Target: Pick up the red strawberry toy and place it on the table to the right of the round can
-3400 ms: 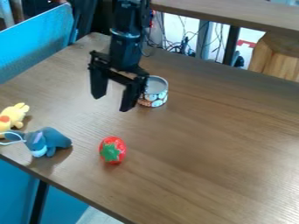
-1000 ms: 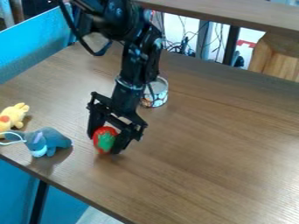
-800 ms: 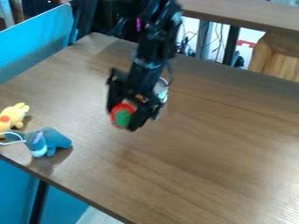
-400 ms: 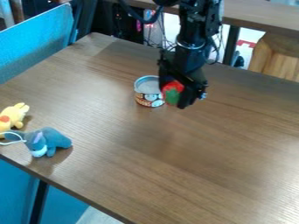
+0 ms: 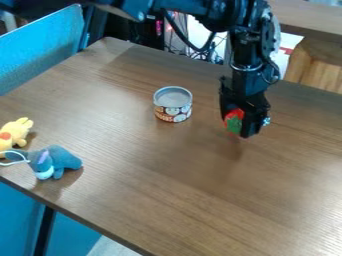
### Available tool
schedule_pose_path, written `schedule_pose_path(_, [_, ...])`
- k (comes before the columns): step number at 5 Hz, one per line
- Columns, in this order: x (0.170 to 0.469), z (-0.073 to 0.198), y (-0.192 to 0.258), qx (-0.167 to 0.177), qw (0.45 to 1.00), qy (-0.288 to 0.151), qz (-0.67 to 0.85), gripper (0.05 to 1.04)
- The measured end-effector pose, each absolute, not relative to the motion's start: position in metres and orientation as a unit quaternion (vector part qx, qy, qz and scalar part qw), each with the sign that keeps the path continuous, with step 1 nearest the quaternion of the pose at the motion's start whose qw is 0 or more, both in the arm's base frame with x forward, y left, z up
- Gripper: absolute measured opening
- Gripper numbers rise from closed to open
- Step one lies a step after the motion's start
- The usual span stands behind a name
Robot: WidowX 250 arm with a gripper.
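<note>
The black gripper (image 5: pixel 236 123) hangs over the right rear part of the brown table (image 5: pixel 200 200), shut on a red strawberry toy (image 5: pixel 234 121) with a green leafy top. The strawberry is partly covered by the gripper, and it seems to be held a little above the wood. To the left of the gripper, apart from it, stands an upright can (image 5: pixel 174 105) with a grey lid and a patterned label.
At the table's left edge lie a blue-grey plush donkey (image 5: pixel 56 161) with a white loop and a yellow plush toy (image 5: pixel 15 133). A blue panel (image 5: pixel 40 47) borders the upper left. Behind the table are cables and a wooden piece (image 5: pixel 314 67).
The gripper came down over the strawberry, took hold of it and lifted it from the front left. It then carried it back and right, past the can, which stayed in place.
</note>
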State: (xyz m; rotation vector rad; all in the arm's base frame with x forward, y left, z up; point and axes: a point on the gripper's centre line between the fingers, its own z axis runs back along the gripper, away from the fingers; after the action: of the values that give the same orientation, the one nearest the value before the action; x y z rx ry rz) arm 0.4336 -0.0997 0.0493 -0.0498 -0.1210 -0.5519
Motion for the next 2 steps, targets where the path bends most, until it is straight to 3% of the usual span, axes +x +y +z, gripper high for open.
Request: schedule_pose_path(2, [0.4405,0.0352,-0.1160,0.031,0.949,-0.049,-0.311,0.821])
